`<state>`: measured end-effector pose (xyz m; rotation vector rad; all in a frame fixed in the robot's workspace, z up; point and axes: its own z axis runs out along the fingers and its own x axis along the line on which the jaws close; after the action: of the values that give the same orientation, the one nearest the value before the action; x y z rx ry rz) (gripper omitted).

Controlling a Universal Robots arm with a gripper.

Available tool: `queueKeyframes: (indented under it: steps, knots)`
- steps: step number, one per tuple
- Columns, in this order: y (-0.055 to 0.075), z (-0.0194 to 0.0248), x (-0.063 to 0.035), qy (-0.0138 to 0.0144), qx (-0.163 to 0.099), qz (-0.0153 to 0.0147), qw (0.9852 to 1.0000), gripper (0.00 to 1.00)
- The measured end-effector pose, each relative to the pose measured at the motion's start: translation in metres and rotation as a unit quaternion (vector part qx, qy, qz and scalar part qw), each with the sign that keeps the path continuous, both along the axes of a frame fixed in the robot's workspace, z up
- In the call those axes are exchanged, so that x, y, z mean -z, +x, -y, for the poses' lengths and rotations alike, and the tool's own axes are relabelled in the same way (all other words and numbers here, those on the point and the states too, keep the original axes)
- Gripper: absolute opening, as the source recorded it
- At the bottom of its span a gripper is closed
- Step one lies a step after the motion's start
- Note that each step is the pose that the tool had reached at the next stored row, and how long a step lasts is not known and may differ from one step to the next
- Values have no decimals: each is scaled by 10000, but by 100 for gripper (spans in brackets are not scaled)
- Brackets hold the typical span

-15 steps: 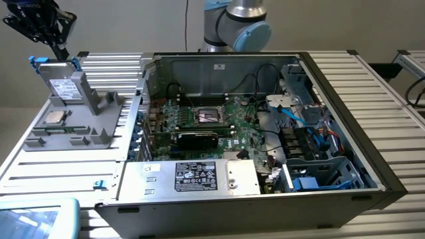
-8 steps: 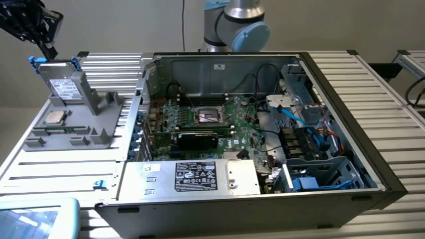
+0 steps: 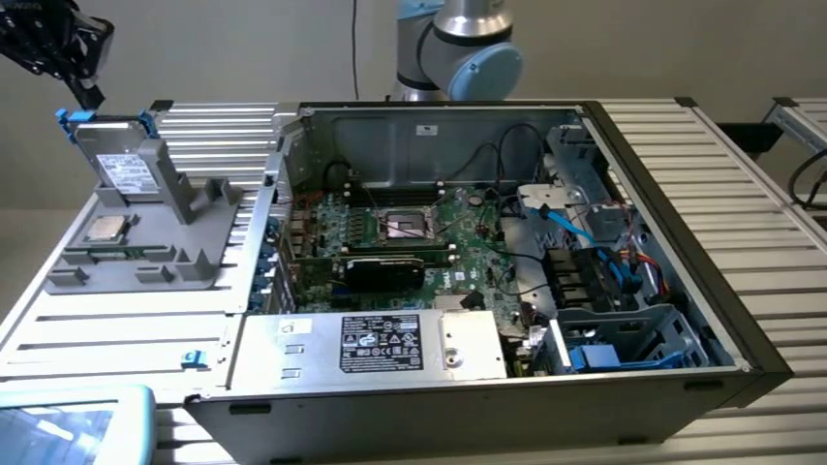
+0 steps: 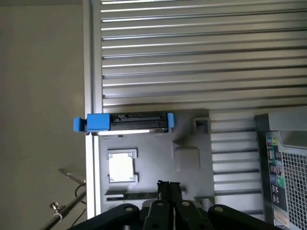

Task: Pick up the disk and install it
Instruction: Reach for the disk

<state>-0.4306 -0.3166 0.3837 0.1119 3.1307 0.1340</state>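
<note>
One gripper, one disk, not in contact. Nearest in the exterior view: the silver box with a black label sits in the front edge of the open computer case, and a blue drive cage is in the near corner on the exterior view's right. Behind these lies the motherboard with loose cables to the exterior view's right of it. The case top is open, with walls standing on all sides.

On the exterior view's left of the case is a slatted table, with a small blue clip and a screen at its near part. A grey fixture rests on it, just beside the case wall. A small square processor chip lies flat in a fixture pocket.

The disk stands upright on edge in the fixture's far slot, close to the table's outer edge. It is framed by its blue carrier, the label faces the camera, and the top edge has free air above it.

The gripper hangs above the disk at the far left of the exterior view. Its fingers are pressed together and hold nothing, and a gap shows between their tips and the carrier's top edge. Farthest back is the arm base, behind the case.
</note>
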Motion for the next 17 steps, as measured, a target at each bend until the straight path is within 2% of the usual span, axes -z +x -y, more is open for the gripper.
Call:
queueKeyframes:
  steps: [4,11,17]
  knots:
    - [-27,-88,4,20,0,-9,10000,11]
    - [-55,-260,9,21,0,-31,10000,11]
    - [-139,-375,9,21,-1,-45,10000,11]
